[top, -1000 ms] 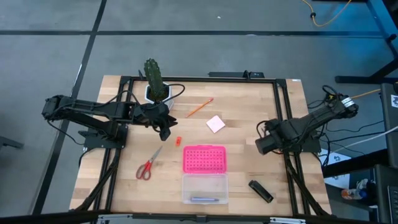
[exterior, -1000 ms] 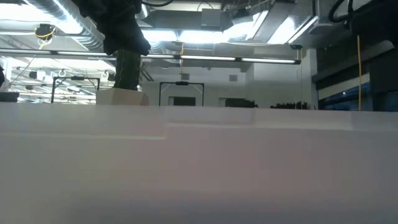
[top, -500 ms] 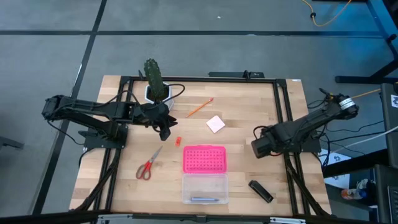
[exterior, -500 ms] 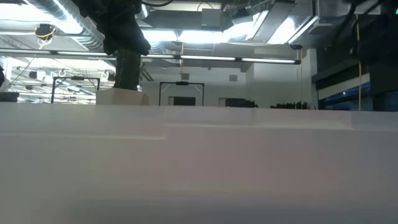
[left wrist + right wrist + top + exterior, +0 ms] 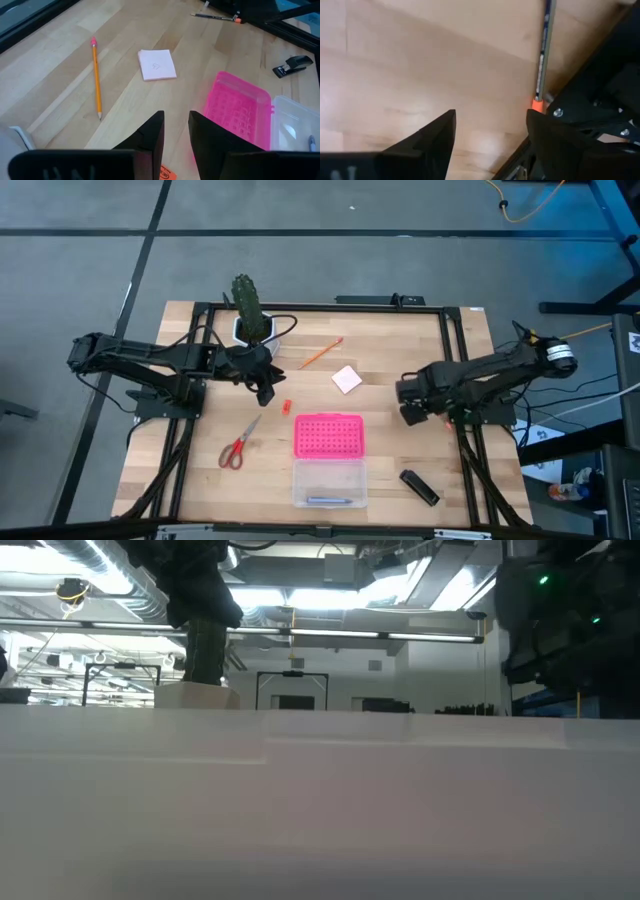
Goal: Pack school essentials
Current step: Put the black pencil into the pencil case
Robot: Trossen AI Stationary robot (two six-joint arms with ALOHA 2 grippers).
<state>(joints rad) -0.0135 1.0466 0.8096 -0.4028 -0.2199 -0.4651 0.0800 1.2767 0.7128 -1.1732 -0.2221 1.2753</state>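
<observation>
My right gripper (image 5: 408, 402) (image 5: 491, 134) stands open over bare wood beside the table's right rail, pointing steeply down. A blue pen (image 5: 543, 52) with an orange end (image 5: 537, 105) lies flat on the wood just past its fingers, against the rail. My left gripper (image 5: 265, 390) (image 5: 176, 134) hovers left of centre, narrowly open on nothing. On the table lie an orange pencil (image 5: 322, 352), a pink notepad (image 5: 347, 379), a red-orange piece (image 5: 285, 407), red-handled scissors (image 5: 238, 445) and a black block (image 5: 420, 487). A grey pen (image 5: 330, 500) lies in the clear box (image 5: 329, 480).
The dotted pink lid (image 5: 329, 435) lies flat, just beyond the clear box. A cactus in a white pot (image 5: 248, 315) stands at the far left, behind my left gripper. Black frame rails (image 5: 458, 360) run along the table's sides. A pale surface fills the lower low view.
My right gripper has swung toward the table's left and sunk toward the wood, tipping further downward; its arm now shows at the upper right of the low view. The objects on the table lie as before.
</observation>
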